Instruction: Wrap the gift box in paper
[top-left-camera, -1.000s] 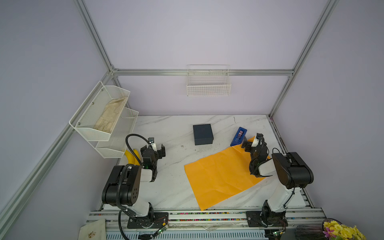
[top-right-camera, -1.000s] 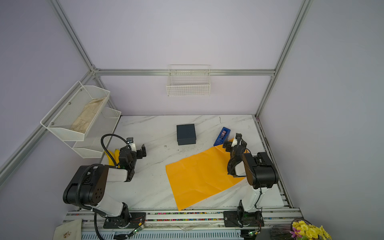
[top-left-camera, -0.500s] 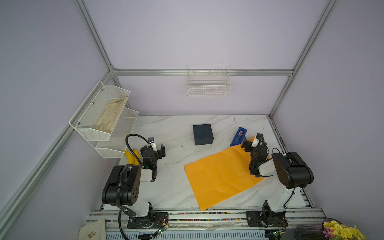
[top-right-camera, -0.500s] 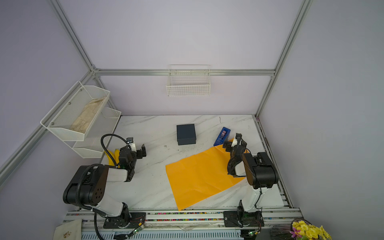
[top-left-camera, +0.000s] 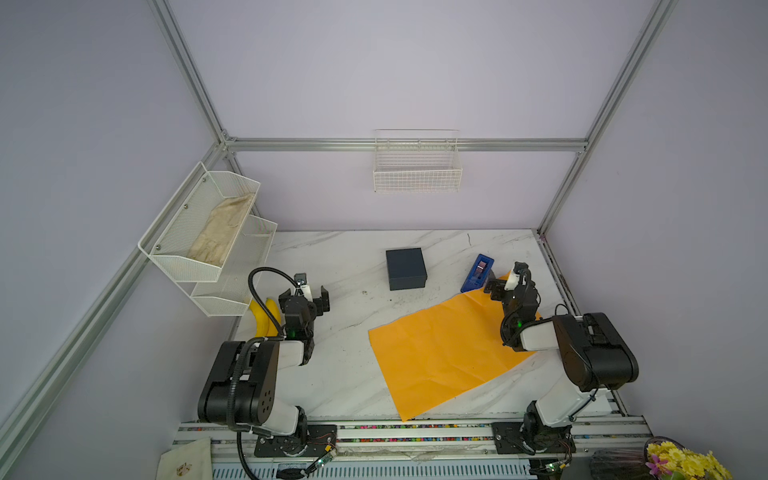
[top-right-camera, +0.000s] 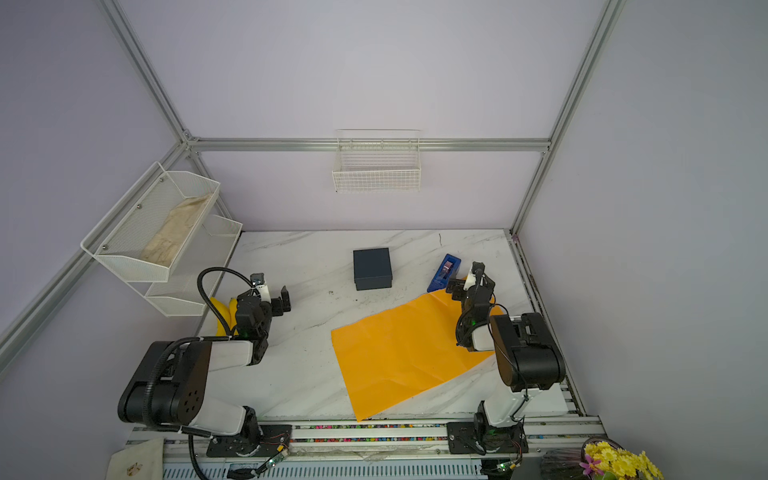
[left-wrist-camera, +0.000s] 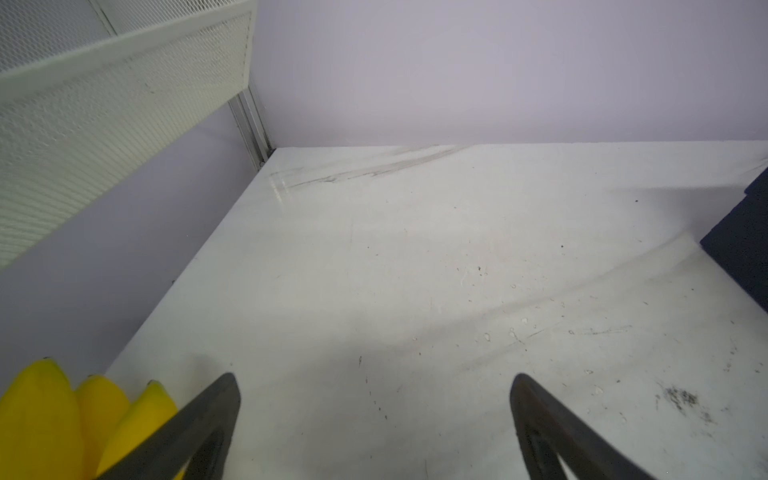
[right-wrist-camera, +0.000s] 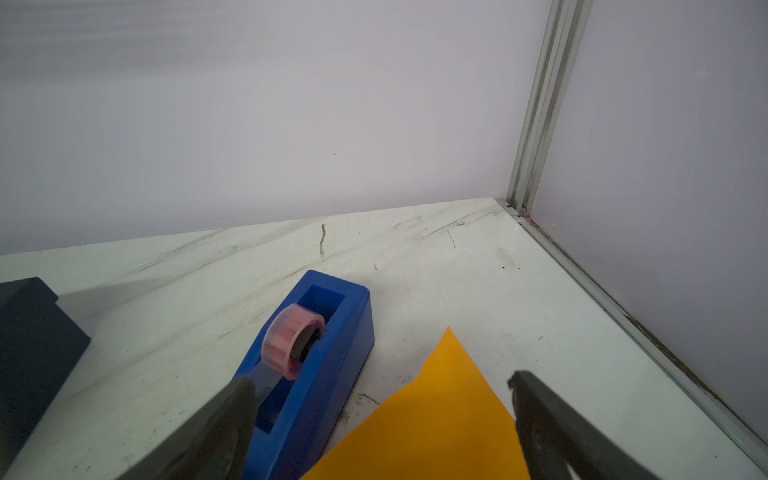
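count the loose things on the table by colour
dark navy: 1, gift box
bright blue: 1, tape dispenser
orange-yellow: 1, paper
yellow: 1, banana bunch
total: 4

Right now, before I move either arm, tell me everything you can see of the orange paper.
The paper is one large, plain orange-yellow rectangle, thin and lightly creased, unfolded. It lies flat on the marble table, diagonal to its edges, one corner near the front edge. The far corner sits under the open right end effector, unheld. The blue tape dispenser stands close beside one edge; contact unclear. The gift box stands apart.
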